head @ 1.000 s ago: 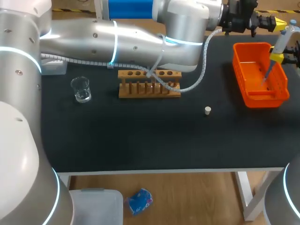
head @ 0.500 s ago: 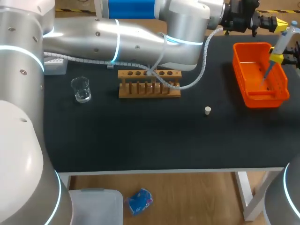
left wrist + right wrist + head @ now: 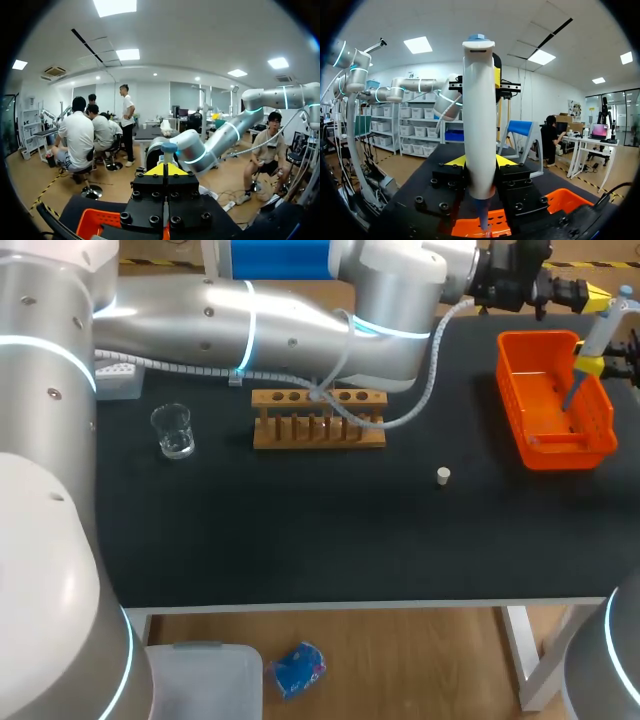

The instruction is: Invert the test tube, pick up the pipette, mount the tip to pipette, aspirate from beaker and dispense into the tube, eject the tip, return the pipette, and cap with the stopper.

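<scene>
Pipette over the orange basket, at the table's far right

The right gripper [image 3: 480, 161] clamps the white pipette [image 3: 479, 115] from both sides, its thin lower end pointing into the orange basket [image 3: 520, 410]. The left gripper [image 3: 592, 292] has its fingers pressed together, holding nothing, with the pipette's blue top just ahead of them. I cannot tell if they touch. Well apart on the black table [image 3: 300, 530] stand the wooden rack [image 3: 318, 420], the glass beaker [image 3: 173, 430] and the white stopper [image 3: 443, 476].

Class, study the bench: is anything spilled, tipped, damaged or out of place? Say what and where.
No spill or damage shows. The clear glass beaker and wooden tube rack stand upright. Only the small white stopper sits loose on the black table, apart from the rack.
</scene>
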`<state>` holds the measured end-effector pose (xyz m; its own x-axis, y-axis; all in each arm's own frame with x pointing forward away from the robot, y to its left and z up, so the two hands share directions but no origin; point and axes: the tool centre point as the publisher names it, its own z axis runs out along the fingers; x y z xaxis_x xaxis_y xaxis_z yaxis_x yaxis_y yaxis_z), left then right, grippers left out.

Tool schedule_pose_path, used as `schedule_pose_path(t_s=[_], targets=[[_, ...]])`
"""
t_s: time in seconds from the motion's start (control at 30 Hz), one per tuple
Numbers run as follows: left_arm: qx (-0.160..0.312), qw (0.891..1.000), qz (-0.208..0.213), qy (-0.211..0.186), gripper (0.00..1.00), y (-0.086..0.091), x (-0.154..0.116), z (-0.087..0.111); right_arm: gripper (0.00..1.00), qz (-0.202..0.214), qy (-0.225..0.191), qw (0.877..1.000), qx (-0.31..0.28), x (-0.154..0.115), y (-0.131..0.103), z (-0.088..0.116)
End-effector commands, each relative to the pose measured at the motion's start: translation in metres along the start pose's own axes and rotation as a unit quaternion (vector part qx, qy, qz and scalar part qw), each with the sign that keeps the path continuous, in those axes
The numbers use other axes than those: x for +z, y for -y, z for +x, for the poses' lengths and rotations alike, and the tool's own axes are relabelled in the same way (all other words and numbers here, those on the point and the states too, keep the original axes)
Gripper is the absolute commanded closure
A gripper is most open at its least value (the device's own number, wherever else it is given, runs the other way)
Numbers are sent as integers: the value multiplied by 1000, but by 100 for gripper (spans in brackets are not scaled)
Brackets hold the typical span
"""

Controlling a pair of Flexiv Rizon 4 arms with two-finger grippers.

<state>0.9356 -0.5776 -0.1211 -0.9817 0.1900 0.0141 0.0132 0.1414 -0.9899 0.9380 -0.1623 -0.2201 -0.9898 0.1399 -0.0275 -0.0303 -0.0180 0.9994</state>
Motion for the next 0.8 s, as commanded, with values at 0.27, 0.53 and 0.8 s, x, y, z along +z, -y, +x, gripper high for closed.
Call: schedule_pose_path(t_s=[0.27,0.53,0.8], targets=[[4,1000,1,-2,100,-4,2,-3,100,0,-2,1000,0,0,-8,-2],[26,999,11,17,100,21,-7,-4,100,0,-2,1000,0,0,-8,-2],[17,1000,-13,22,100,32,-9,-6,100,0,-2,1000,0,0,-8,-2]])
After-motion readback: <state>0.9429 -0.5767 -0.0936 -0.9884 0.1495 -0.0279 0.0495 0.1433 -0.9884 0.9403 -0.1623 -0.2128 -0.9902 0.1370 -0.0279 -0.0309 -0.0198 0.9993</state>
